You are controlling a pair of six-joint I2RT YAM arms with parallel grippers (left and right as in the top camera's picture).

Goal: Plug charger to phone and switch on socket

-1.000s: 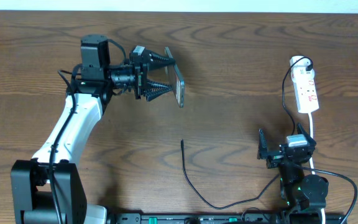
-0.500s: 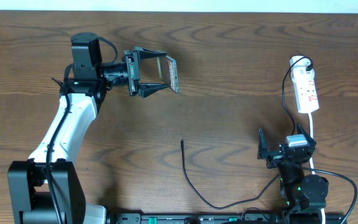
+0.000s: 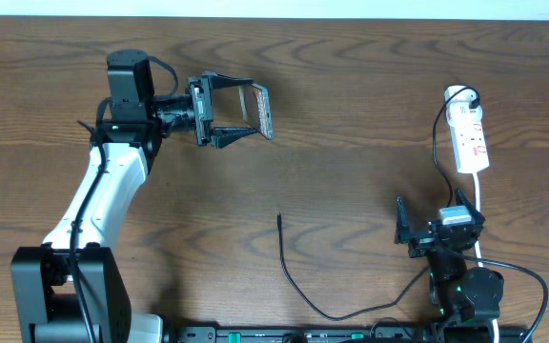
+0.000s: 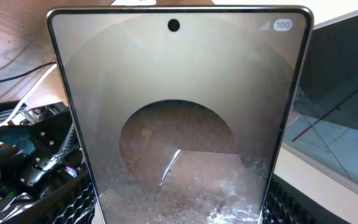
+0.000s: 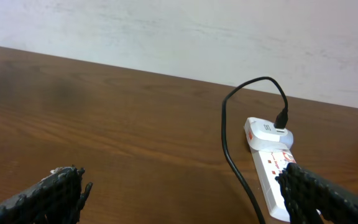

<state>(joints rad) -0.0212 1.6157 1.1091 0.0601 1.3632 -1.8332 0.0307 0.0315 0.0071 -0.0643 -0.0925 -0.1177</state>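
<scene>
My left gripper (image 3: 253, 114) is shut on the phone (image 3: 264, 112) and holds it above the table at the back left. In the left wrist view the phone's screen (image 4: 179, 106) fills the frame between the fingers. The charger's black cable (image 3: 298, 286) lies on the table at the front middle, its plug tip (image 3: 278, 218) free. The cable also runs up to the white socket strip (image 3: 470, 138) at the back right and shows in the right wrist view (image 5: 232, 158). My right gripper (image 3: 434, 233) is open and empty near the front right; the socket (image 5: 272, 165) lies ahead of it.
The socket's thick white cord (image 3: 481, 205) runs down the right side toward the right arm's base. The wooden table (image 3: 351, 114) stretches between the two arms. A pale wall (image 5: 179, 31) stands behind the table's far edge.
My left gripper has turned with the phone, so its flat face is visible from above instead of its edge. The right arm and cable have not moved.
</scene>
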